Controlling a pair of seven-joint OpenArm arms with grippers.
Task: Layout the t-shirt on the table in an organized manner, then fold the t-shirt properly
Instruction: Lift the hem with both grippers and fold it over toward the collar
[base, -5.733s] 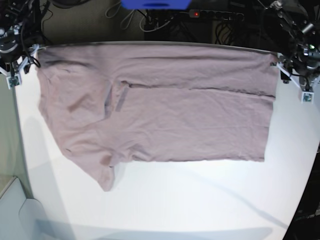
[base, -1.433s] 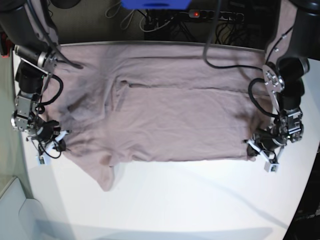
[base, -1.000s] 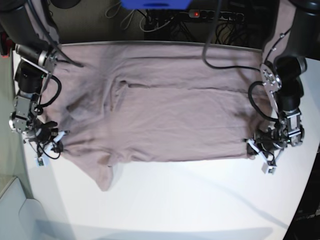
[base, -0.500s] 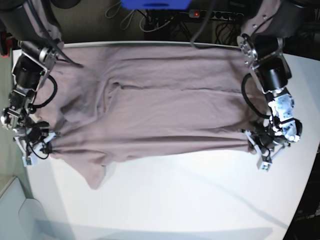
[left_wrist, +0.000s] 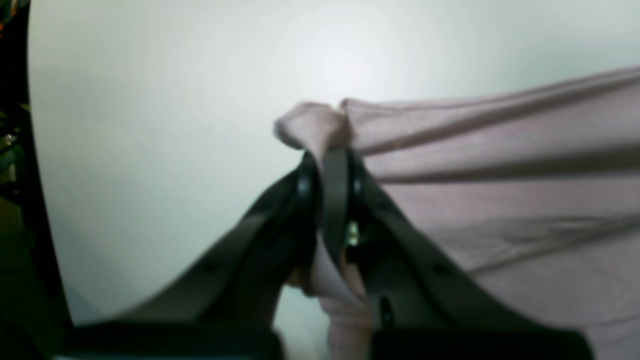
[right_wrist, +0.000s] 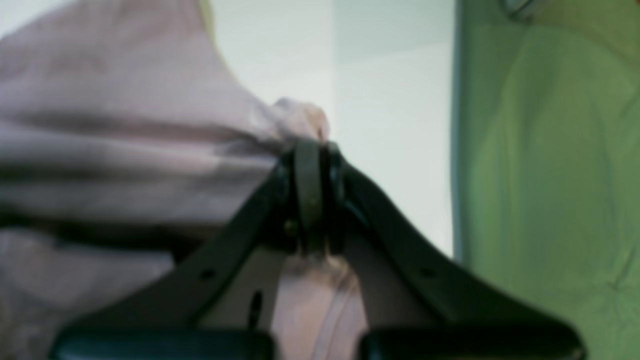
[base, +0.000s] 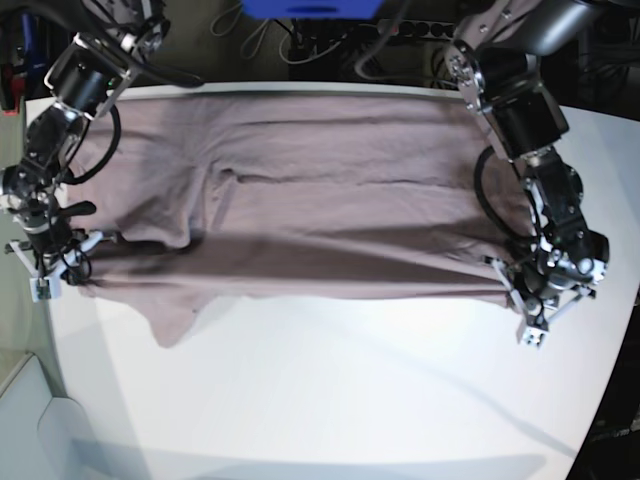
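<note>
Behind the far edge you'll see a dark floor strewn with black cables (base: 300, 45), a power strip (base: 432, 30) showing a red light, and a blue object (base: 310, 8) at the top of the base view. To one side lies a pale green floor (right_wrist: 550, 175). Overhead light glares softly.

Mauve t-shirt (base: 330, 220) spread across white table (base: 350, 400), near edge lifted.
</note>
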